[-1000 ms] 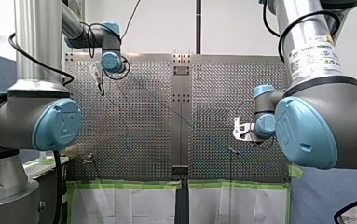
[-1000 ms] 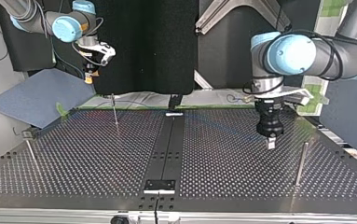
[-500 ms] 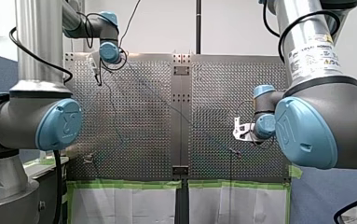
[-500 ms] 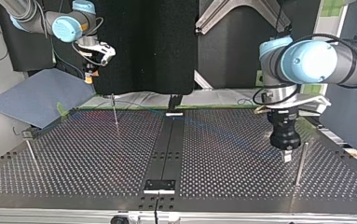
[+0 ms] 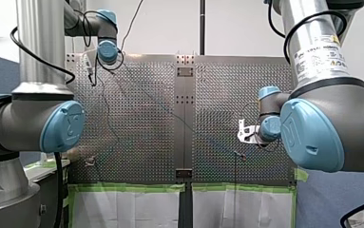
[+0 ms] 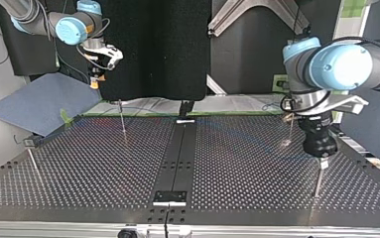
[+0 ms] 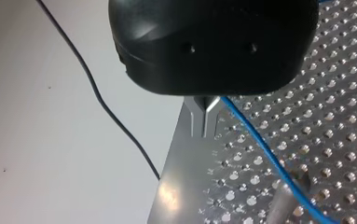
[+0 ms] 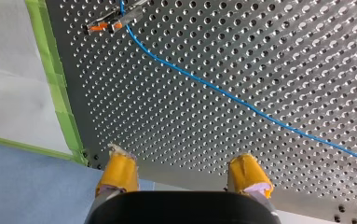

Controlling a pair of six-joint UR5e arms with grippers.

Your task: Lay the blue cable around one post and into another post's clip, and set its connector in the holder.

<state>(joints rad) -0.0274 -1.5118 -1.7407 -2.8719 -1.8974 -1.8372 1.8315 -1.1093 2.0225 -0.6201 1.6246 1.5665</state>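
Most of my left gripper [image 7: 205,129] is hidden, its fingers pinching the blue cable [image 7: 261,150]. My right gripper [image 8: 181,161] gapes, cable ahead.

The black left gripper [image 6: 322,160] hangs just over the tip of the post [image 6: 318,181] at the view's right, 1 of 4 on the perforated table [image 6: 237,168], with the right gripper [image 6: 94,83] high up and well apart.

Robot body, two arms.
My left arm [image 5: 39,47] and my right arm [image 5: 308,28]: silver tubes, pale-blue joint caps [image 5: 63,126], black cables [image 5: 37,59]; printed label [image 5: 321,53] on right; left gripper [image 7: 205,126] housing black; right gripper [image 8: 183,173] pads yellow.
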